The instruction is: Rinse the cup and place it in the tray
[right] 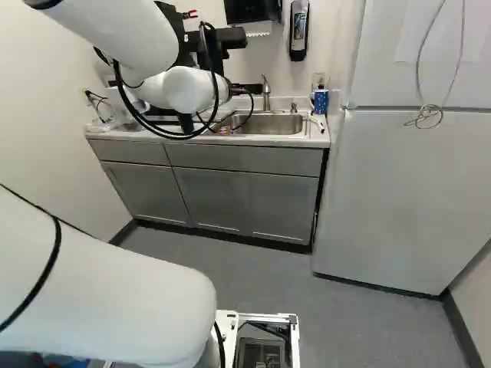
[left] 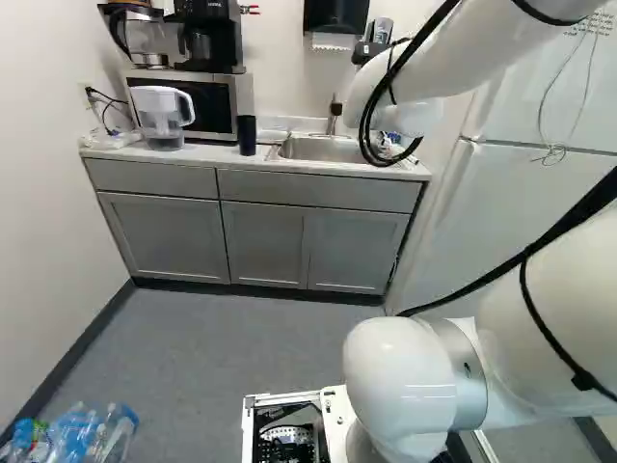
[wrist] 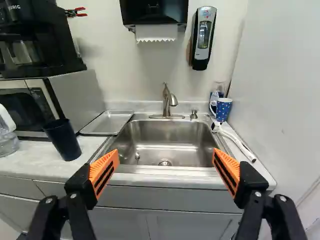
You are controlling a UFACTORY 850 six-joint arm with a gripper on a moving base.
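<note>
In the right base view my gripper [right: 249, 89] shows partly, at the counter by the sink. The wrist view has the gripper [wrist: 165, 162] open, its orange-padded fingers wide apart with nothing between them. Ahead of it lies the steel sink [wrist: 167, 142] with its faucet [wrist: 167, 101]. A dark blue cup [wrist: 62, 140], also in the left base view [left: 247, 135], stands on the counter beside the microwave. Between microwave and sink lies a shallow metal tray [wrist: 106, 123]. A blue mug with white dots [wrist: 223, 110] stands on the counter at the sink's far corner, by the wall.
The microwave [wrist: 30, 102] carries a black coffee maker [wrist: 40, 40]. A water pitcher [left: 164, 118] stands before it. A soap dispenser [wrist: 203, 37] and a towel dispenser [wrist: 153, 12] hang above the sink. A refrigerator [right: 406, 192] stands at the right; plastic bottles [left: 82, 434] are low at the left.
</note>
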